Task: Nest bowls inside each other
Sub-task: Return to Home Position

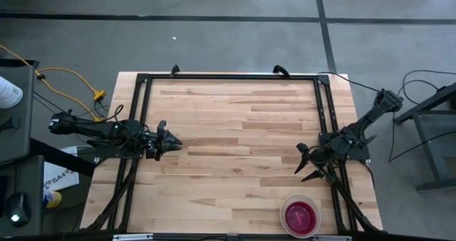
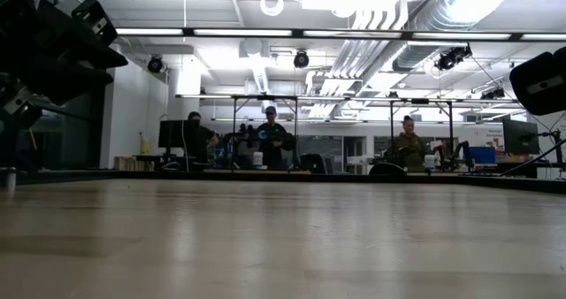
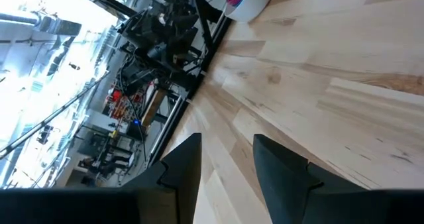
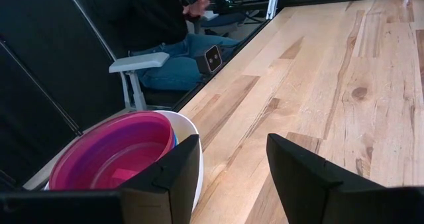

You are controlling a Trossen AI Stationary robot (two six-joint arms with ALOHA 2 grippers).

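A stack of nested bowls stands on its base near the table's near right corner: a large white bowl with a pinkish-purple bowl inside it. A thin blue rim shows between the two. In the left wrist view the white bowl shows far off. My right gripper hovers open at the table's right side. It is just far of the stack and touches nothing, and in its own wrist view the stack sits beside one finger. My left gripper waits open at the table's left side, and its fingers have only bare wood between them.
A black metal frame runs along the table's far, left and right edges. Bare wood lies between the two grippers. A seated person shows beyond the table's near edge. More people are in the room behind.
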